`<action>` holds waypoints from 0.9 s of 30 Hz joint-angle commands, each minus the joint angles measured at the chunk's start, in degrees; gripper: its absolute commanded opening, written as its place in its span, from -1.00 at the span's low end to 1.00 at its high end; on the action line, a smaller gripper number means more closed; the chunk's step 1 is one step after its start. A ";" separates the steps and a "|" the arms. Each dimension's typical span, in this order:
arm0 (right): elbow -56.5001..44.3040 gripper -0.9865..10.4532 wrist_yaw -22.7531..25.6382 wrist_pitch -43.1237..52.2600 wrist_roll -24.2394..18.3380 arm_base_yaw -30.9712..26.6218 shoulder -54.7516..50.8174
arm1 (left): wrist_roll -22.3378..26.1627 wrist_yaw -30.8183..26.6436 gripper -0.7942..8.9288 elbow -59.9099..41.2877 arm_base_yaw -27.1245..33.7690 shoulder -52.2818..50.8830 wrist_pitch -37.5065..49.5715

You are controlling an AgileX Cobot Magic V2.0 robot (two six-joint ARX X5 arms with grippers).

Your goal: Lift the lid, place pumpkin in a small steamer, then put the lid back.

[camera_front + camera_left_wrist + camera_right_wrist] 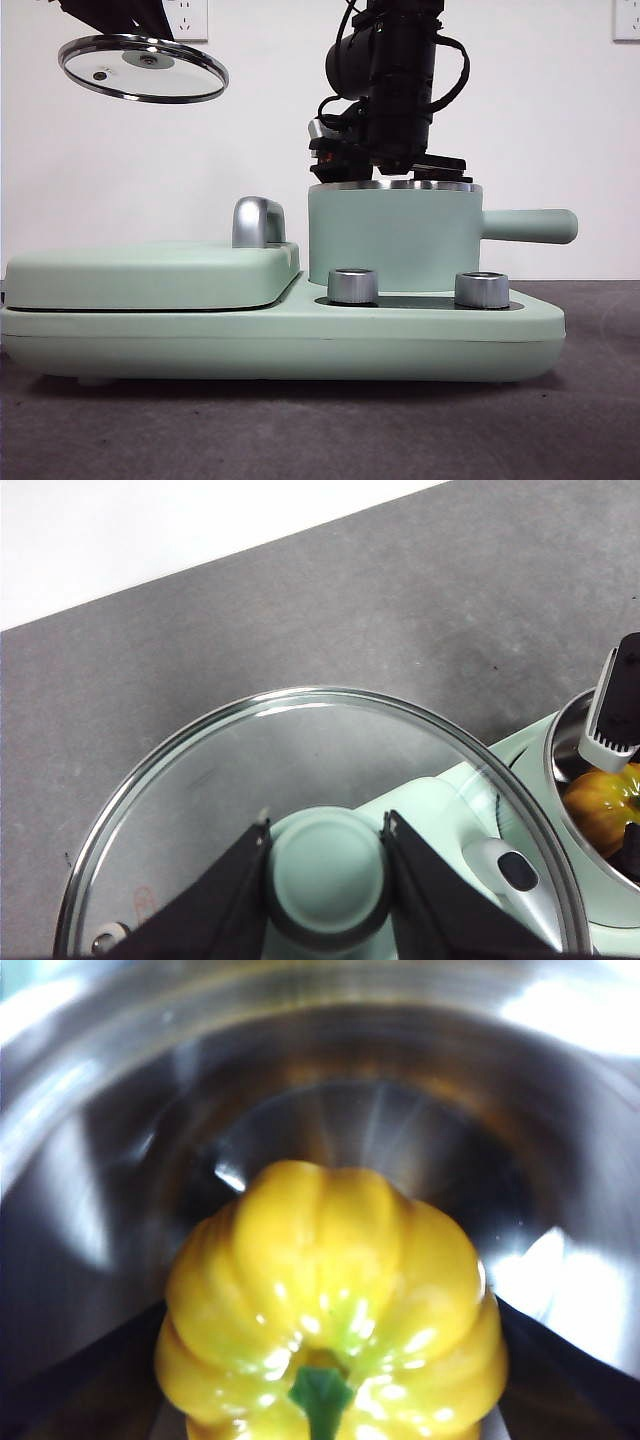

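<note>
Pumpkin [335, 1335] between the black jaws of the right end effector [330, 1360], clamped on its flanks, green stem toward the wrist camera, down inside the shiny steel bowl of the small steamer [395, 235]. Not possible to tell from these views whether resting on the steamer's bottom or hanging just above it. Seen from the front as a big dark arm dipping into the pot from above, right of centre. Left end effector [328, 875] closed on the mint-green knob of the lid [143, 68], carrying the glass disc tilted, high and well off to the left of the steamer, clear of everything. By the look of it: lid off, done; pumpkin in the pot, nearly done, release and withdrawal yet to come; lid back on the steel rim, still ahead. Steamer seated on the right half of a wide mint-green appliance base [280, 340], straight handle pointing right, two steel dials [352, 286] on the near side, flat griddle cover [150, 272] with a chrome handle [258, 221] on the left half. Dark grey surface [320, 430] under it all, plain white wall [270, 120] behind, wall socket [190, 18] at top.
</note>
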 commanded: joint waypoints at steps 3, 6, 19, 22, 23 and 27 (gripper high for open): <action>1.44 -0.19 -0.15 -0.20 -0.42 0.20 1.64 | -0.22 0.11 -0.80 2.16 -0.22 0.44 1.42; 1.44 -0.05 -0.13 -0.44 -0.42 0.20 1.64 | -0.22 0.11 -0.80 2.16 -0.22 0.44 1.42; 2.64 0.04 0.13 -1.29 -0.63 -0.04 -0.42 | -0.46 0.11 -0.80 2.16 -0.24 0.44 1.03; 5.35 0.04 0.81 -3.98 -0.63 -0.09 -1.75 | -0.48 0.11 -0.80 2.16 -0.24 0.44 1.01; 6.19 0.04 1.18 -4.61 -0.61 -0.07 -2.21 | -0.48 0.11 -0.80 2.16 -0.24 0.46 0.98; 8.28 0.04 1.46 -5.07 -0.59 -0.07 -6.16 | -0.50 0.11 -0.80 2.16 -0.24 0.46 0.83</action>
